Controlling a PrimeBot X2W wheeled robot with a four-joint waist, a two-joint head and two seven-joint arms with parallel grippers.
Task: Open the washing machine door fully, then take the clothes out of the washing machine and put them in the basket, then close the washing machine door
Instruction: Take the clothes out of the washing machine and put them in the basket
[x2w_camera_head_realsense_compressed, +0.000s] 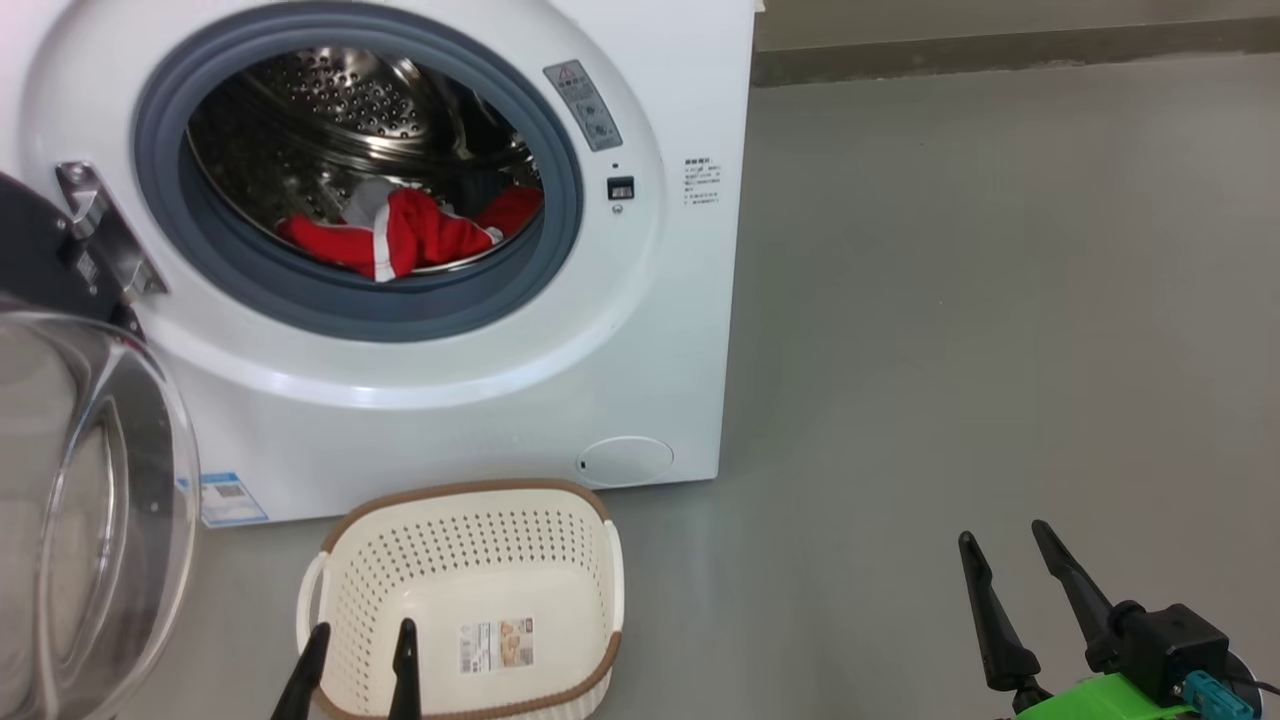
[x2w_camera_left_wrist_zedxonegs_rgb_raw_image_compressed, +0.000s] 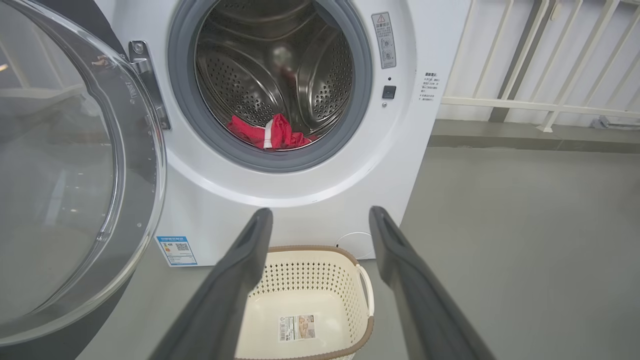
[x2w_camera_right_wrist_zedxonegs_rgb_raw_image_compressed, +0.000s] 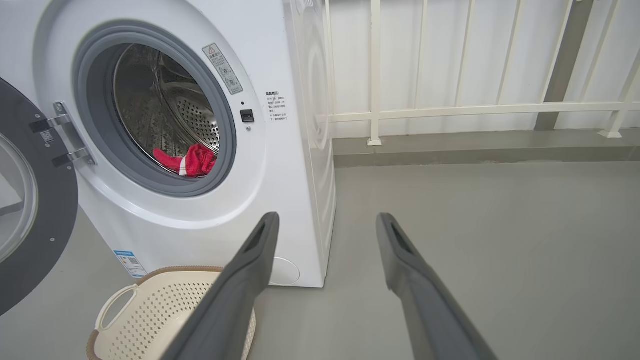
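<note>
Showing the second step about to begin: the washing machine door hangs swung wide at my left, so I judge the opening done and the unloading not yet started.

My left fingers hover over the basket, spread as wide as they go and holding nothing. My right fingers, likewise spread and empty, hang over bare floor, well to the right of the washing machine.

The clothes lie at the bottom front of the steel drum, just behind the grey-blue gasket. They form a crumpled heap of bright red fabric crossed by a white trim stripe, with a paler piece tucked behind it (whether that is a separate cloth I cannot tell).

The basket stands on the floor just before the machine, below the opening, with a paper label on its bottom and no garment in it.

The next move, as I judge it, calls for one arm to rise and reach through the opening, clearing the gasket lip, then close on a fold of the red heap. Soft fabric may drag or snag part-way.
</note>
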